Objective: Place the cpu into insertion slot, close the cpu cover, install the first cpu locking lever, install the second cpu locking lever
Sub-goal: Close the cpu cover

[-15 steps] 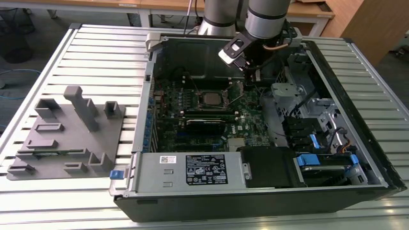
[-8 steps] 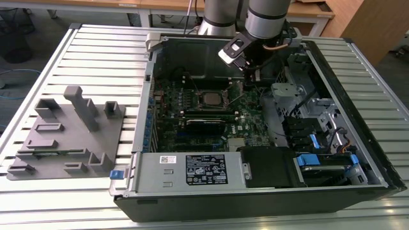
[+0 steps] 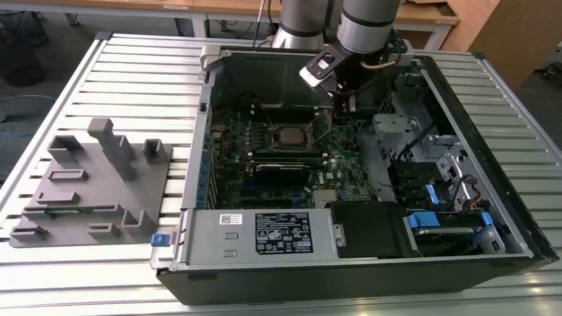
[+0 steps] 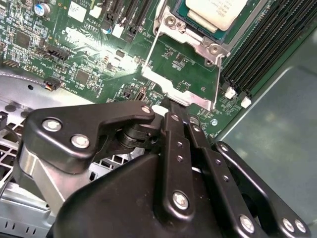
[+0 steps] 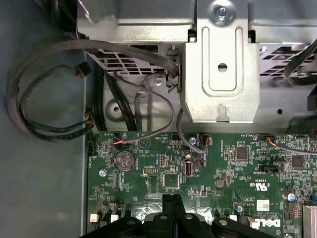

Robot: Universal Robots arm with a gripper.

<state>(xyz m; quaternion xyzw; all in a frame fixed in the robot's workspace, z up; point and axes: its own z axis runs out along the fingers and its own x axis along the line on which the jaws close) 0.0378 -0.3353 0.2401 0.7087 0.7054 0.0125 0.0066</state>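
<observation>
Second wrist view first: where is the cpu (image 4: pixel 216 11)?

Seated in the insertion slot (image 4: pixel 172 29), pale metal top up, though the picture's edge cuts most of it off. The exterior view shows the cpu (image 3: pixel 288 136) whole, small, amid the green motherboard (image 3: pixel 347 155).

And the cpu cover (image 4: pixel 181 91)?

Open, tilted away from the slot toward the gripper (image 4: pixel 171 110); green board shows through its window. Two thin silvery bars (image 4: pixel 219 74) run from the hinge end to the free edge (cover sides or lever rods, I cannot tell which).

How do the fingers (image 4: pixel 174 148) stand?

Drawn together, with no gap that I can see in both wrist views. Their tips sit right at the cover's free edge. Whether they touch it or nip it is hidden by the black linkage.

Anything beside the slot?

Long black memory slots (image 4: pixel 267 44) with white latches, just beside it.

First wrist view?

Dark fingertips over the board. Past them are a coin cell (image 5: pixel 124 159), a grey metal bracket (image 5: pixel 221 74) and black cables (image 5: pixel 44 94) looping off the board's edge.

Exterior view, outward?

The arm (image 3: pixel 364 23) reaches down into the open computer case (image 3: pixel 351 289); its own body masks the fingertips. The power supply (image 3: pixel 263 234) lies along the case's edge nearest the camera. The case rests on a slatted table (image 3: pixel 131 52), with a grey fixture block (image 3: pixel 88 184) on the exterior view's left, apart from it.
</observation>
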